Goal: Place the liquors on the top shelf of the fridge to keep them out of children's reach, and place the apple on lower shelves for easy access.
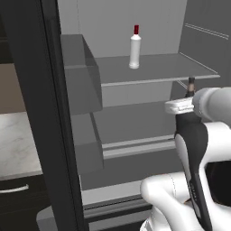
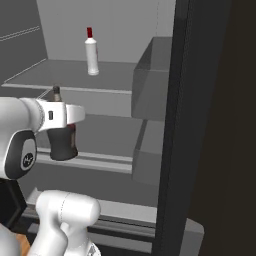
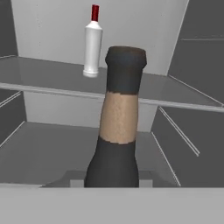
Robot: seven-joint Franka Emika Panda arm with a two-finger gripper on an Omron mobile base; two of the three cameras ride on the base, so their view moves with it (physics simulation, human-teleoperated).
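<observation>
Fridge [image 1: 31, 113] interior grey, door open. White bottle [image 1: 135, 47] upright on top shelf [image 1: 171, 67]. Tool [image 2: 62, 132] clamped on dark bottle [image 3: 120, 127], held below shelf height. Likely glass: rigid, weighty, slippery, breakable; grip round body, not narrow neck.

- A pale marble-patterned counter [image 1: 16, 144] lies at the left edge of the left base view.
- A black drawer front with a pale handle [image 1: 13, 189] sits below it, lower left.
- A brown wall [image 1: 11, 88] rises above.

2 liquors: white bottle [image 1: 135, 49], dark bottle [image 3: 117, 131]
</observation>
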